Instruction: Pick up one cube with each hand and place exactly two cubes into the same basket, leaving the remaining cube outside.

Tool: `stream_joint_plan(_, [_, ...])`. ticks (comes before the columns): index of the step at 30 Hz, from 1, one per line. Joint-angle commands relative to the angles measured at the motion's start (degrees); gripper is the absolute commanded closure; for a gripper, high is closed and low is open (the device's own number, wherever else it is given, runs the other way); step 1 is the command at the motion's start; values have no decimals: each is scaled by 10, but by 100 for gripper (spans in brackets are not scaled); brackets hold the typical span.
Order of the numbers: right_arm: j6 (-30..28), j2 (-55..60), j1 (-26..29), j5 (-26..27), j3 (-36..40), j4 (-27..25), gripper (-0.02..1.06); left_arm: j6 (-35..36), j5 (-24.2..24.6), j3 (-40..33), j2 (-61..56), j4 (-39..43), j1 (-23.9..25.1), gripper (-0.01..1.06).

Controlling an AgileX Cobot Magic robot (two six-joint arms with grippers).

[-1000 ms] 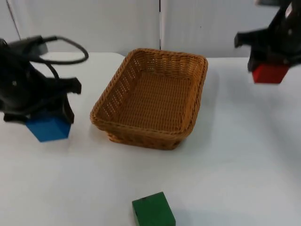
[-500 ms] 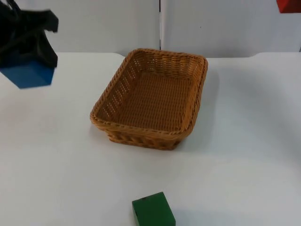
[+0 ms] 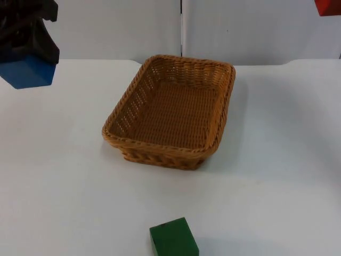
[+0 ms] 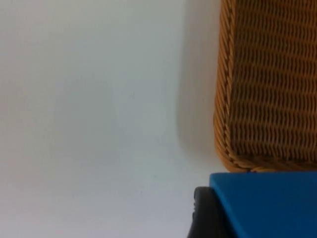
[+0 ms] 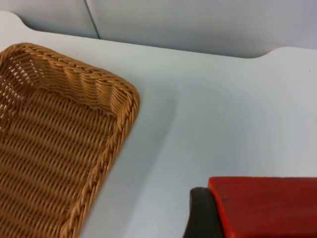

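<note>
My left gripper (image 3: 26,56) is shut on a blue cube (image 3: 27,73), held high above the table's far left, well left of the basket. In the left wrist view the blue cube (image 4: 265,204) sits against a black fingertip (image 4: 203,216), with the basket's rim (image 4: 224,124) beyond. A red cube (image 3: 327,6) hangs at the far right, high up. The right wrist view shows the red cube (image 5: 267,203) clamped beside a black fingertip (image 5: 199,214), to the right of the basket (image 5: 121,124). The wicker basket (image 3: 160,151) stands mid-table with nothing in it. A green cube (image 3: 173,241) lies at the front edge.
The grey partition wall (image 3: 181,26) closes the table's far side just behind the basket. White table top (image 3: 277,160) spreads to the right of the basket and between the basket and the green cube.
Both arms have risen with their cubes: the blue one went up and left from table height, and the red one climbed to the picture's upper right edge. Basket and green cube stayed put.
</note>
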State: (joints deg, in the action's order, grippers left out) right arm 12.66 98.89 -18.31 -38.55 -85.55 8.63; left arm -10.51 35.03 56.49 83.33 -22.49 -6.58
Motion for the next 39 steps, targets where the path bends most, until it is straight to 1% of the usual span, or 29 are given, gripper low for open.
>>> stream_joint_plan(1, [-7,-5,-2,3,-2,1,105,-2,-2,0,-5,1,-2,105])
stream_joint_plan(8, [-28,-5,-2,3,-2,-5,105,-2,-12,0,-5,-6,-2,105])
stream_joint_plan(9, [-46,-4,-2,7,-2,-31,105,-2,-19,0,-5,-13,-2,105])
stream_joint_plan(10, [-55,-2,-2,9,-2,-43,105,-2,-26,0,-4,-19,-2,105])
stream_joint_plan(12, [-114,6,-7,20,-2,-96,105,-8,-38,0,-4,-30,-3,105])
stream_joint_plan(15, [-127,21,-13,20,-11,-104,105,-18,-42,2,-4,-43,-3,105])
stream_joint_plan(18, [-134,56,-28,-8,-48,-103,105,-27,-41,16,2,-53,-3,105])
stream_joint_plan(19, [-134,56,-28,-8,-48,-103,105,-27,-41,16,2,-53,-3,105])
stream_joint_plan(21, [-133,79,-38,-24,-79,-103,105,-31,-40,28,15,-55,-9,105])
stream_joint_plan(23, [-133,102,-45,-30,-110,-103,105,-39,-40,40,32,-59,-24,105])
stream_joint_plan(24, [-133,102,-45,-30,-110,-103,105,-39,-40,40,32,-59,-24,105])
stream_joint_plan(26, [-133,125,-51,-37,-145,-104,105,-41,-40,52,53,-59,-39,105])
stream_joint_plan(30, [-133,175,-63,-74,-225,-105,105,-47,-41,84,103,-56,-69,105])
stream_joint_plan(31, [-133,175,-63,-74,-225,-105,105,-47,-41,84,103,-56,-69,105])
stream_joint_plan(32, [-133,187,-65,-84,-243,-105,105,-47,-41,94,115,-56,-76,105])
stream_joint_plan(36, [-133,252,-73,-126,-331,-107,105,-56,-40,140,172,-54,-101,105])
stream_joint_plan(37, [-133,252,-73,-126,-331,-107,105,-56,-40,140,172,-54,-101,105])
stream_joint_plan(39, [-133,282,-76,-150,-375,-107,105,-57,-38,162,199,-52,-107,105])
